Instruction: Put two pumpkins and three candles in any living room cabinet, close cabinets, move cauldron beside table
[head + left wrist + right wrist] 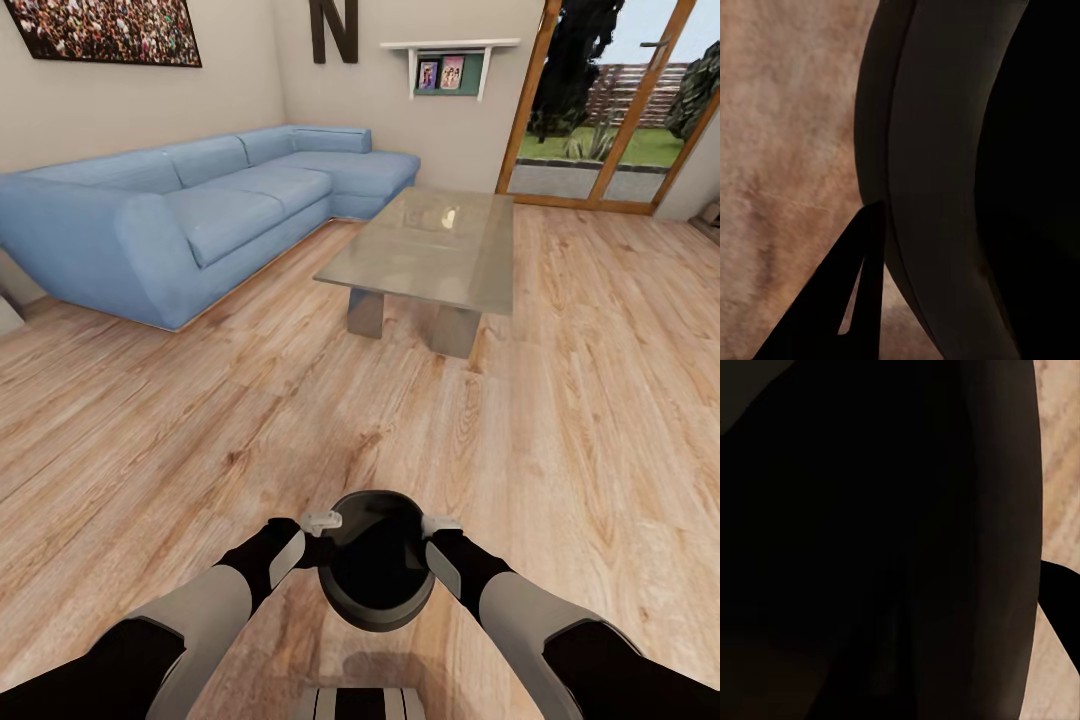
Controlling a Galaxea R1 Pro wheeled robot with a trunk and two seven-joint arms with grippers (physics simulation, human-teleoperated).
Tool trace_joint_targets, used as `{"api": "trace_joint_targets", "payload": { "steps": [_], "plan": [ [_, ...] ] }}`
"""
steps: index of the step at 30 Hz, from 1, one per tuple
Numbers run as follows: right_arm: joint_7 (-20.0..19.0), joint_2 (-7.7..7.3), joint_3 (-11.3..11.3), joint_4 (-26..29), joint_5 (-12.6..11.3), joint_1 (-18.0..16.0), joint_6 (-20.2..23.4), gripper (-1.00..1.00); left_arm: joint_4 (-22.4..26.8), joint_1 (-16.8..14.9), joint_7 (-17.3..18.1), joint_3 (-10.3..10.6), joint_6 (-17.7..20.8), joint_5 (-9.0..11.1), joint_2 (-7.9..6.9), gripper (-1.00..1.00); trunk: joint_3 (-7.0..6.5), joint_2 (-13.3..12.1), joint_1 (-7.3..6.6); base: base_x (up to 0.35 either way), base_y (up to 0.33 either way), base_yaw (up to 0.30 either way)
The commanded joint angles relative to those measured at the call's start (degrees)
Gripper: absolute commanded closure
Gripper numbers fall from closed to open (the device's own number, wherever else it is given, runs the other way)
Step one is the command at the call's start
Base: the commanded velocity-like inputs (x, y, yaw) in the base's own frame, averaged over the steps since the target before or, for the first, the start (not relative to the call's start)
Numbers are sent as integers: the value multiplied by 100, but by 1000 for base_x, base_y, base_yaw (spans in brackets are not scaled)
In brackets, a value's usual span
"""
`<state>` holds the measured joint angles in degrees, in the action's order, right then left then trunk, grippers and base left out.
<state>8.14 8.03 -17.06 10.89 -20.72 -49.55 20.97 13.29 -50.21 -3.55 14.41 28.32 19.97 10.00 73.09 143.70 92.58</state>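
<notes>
Cauldron (377, 575) is carried low in front of the robot, above the wood floor (200, 430), mouth up. Left gripper (322, 535) presses its left rim, right gripper (437, 537) its right rim; each grips the rim (937, 187). Sofa (190, 210) at left; table (430, 245) well ahead, apart from cauldron.

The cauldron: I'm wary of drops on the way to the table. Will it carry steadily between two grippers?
Probably rigid: the cauldron keeps its round shape between the left gripper and right gripper. Its curved, smooth wall may slip or rotate.
</notes>
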Motion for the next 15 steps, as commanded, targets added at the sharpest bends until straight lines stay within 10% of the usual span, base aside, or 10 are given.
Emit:
{"api": "trace_joint_targets", "payload": {
  "steps": [1,15],
  "plan": [
    [47,-3,-60,9,-52,0,30,100,7,2,-33,44,25,43,0,100,5,1,0,0,0,0],
    [22,-3,-88,9,-55,5,30,100,7,2,-35,44,25,43,0,100,5,1,0,0,0,0]
  ]
}}
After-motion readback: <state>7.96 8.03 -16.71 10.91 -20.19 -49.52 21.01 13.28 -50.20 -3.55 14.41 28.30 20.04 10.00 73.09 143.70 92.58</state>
